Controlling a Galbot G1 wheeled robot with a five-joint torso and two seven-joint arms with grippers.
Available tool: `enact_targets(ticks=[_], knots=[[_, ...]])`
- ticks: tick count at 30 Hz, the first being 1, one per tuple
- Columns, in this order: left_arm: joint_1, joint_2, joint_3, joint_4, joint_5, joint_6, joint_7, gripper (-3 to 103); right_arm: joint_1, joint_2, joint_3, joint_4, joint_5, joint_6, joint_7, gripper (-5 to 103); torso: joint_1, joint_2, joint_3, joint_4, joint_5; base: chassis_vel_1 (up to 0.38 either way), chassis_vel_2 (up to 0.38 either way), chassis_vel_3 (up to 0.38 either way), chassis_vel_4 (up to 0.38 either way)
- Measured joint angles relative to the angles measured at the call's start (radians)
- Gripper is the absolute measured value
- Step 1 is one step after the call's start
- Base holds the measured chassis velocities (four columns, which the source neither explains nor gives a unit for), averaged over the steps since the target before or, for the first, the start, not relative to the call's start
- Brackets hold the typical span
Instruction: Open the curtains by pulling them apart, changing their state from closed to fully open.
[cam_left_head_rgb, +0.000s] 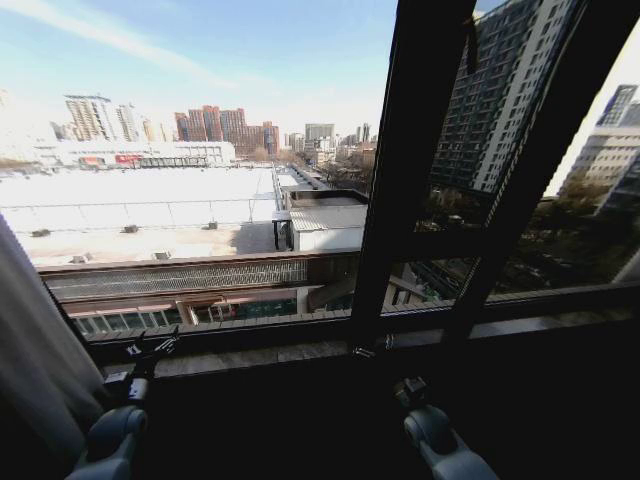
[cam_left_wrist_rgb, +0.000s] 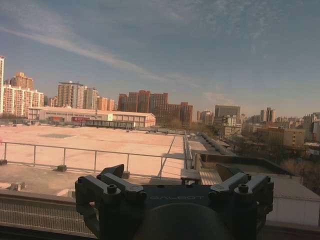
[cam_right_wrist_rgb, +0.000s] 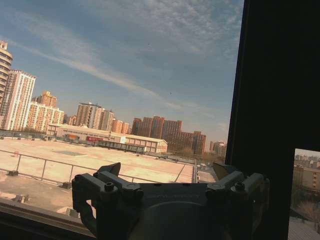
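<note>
Curtains (cam_left_head_rgb: 35, 360) show as one soft, pale grey-white panel of fabric gathered at the far left of the window frame (cam_left_head_rgb: 410, 200), hanging in smooth folds that slope down past the sill (cam_left_head_rgb: 260, 355). The cloth looks thin and matte, and its lower part falls into shadow beside the robot's left arm.

The window frame is black and hard-edged, with a broad upright bar and a slimmer slanted one to the right of it, joined by a low crossbar. Left of the upright bar the glass is bare, giving onto a flat pale rooftop and distant tower blocks under a streaked sky.

The left gripper (cam_left_head_rgb: 150, 349) sits low against the sill, well left of the upright bar and just beside the curtain's edge, its dark angular fingers spread apart and pointing at the glass. In the left wrist view its two jointed black fingers (cam_left_wrist_rgb: 107, 182) stand wide with nothing between them. The rounded grey forearm rises from below.

The right gripper (cam_left_head_rgb: 411, 391) rests at about the same height, level with the sill and almost under the upright bar, on a pale rounded wrist. In the right wrist view its fingers (cam_right_wrist_rgb: 102, 182) are likewise spread and empty, with the black bar close beside them.
</note>
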Motion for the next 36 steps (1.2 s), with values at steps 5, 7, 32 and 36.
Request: enact_targets(ticks=[5,7,32,36], knots=[[0.005,0.002,-0.011,-0.015,-0.039,0.029,-0.035,100,0.000,0.000,0.000,0.000,0.000,0.000,0.000,100,0.000,0.000,0.000,0.0000,0.0000,0.000,0.000,0.000,0.000],[0.009,0.008,-0.013,-0.023,-0.046,0.032,-0.040,100,0.000,0.000,0.000,0.000,0.000,0.000,0.000,100,0.000,0.000,0.000,0.0000,-0.0001,0.000,0.000,0.000,0.000],[0.029,0.020,-0.018,-0.039,-0.042,0.025,-0.025,100,0.000,0.000,0.000,0.000,0.000,0.000,0.000,100,0.000,0.000,0.000,0.0000,-0.0002,0.000,0.000,0.000,0.000],[0.029,0.020,-0.018,-0.038,-0.042,0.025,-0.025,100,0.000,0.000,0.000,0.000,0.000,0.000,0.000,100,0.000,0.000,0.000,0.0001,-0.0002,0.000,0.000,0.000,0.000]])
